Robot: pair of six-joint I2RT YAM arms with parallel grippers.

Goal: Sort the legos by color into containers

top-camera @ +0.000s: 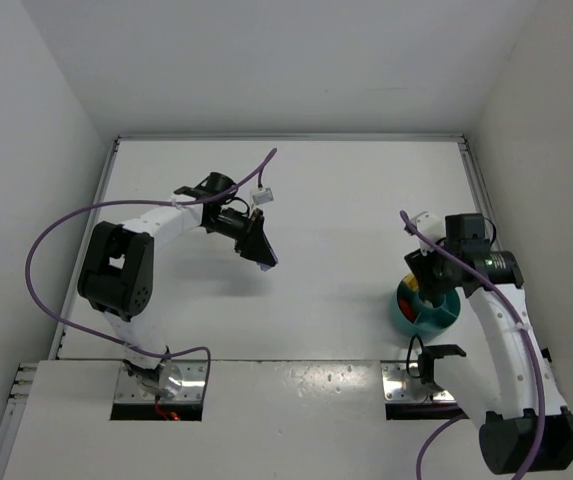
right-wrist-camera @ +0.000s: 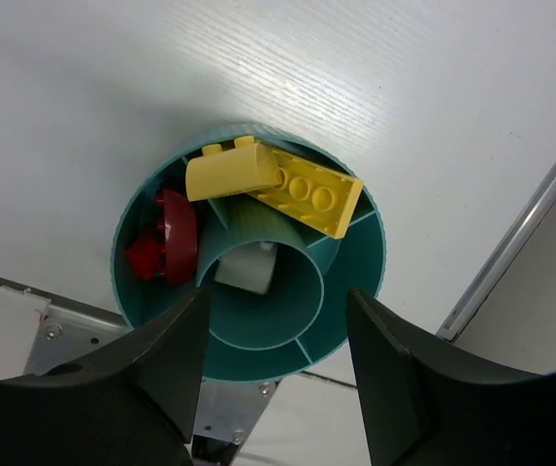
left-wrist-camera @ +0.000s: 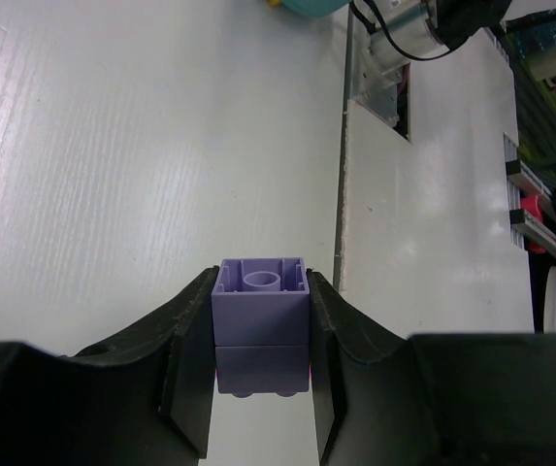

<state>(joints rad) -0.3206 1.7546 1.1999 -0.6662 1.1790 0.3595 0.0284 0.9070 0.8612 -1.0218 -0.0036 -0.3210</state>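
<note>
My left gripper (top-camera: 264, 256) hangs over the middle of the table, well left of the bowl. In the left wrist view it (left-wrist-camera: 261, 282) is shut on a stack of two lavender-purple bricks (left-wrist-camera: 261, 309), held above the white surface. The round teal bowl (top-camera: 438, 320) stands at the near right. My right gripper (top-camera: 428, 285) hovers right above it, open and empty (right-wrist-camera: 278, 325). In the right wrist view the bowl (right-wrist-camera: 363, 282) holds yellow bricks (right-wrist-camera: 311, 194) in one compartment, red pieces (right-wrist-camera: 169, 238) in another and a white piece (right-wrist-camera: 248, 267) in the central ring.
White walls enclose the table on the left, back and right. A raised white panel with metal mounting plates (top-camera: 411, 385) runs along the near edge beside the bowl. Purple cables (top-camera: 56, 235) loop off both arms.
</note>
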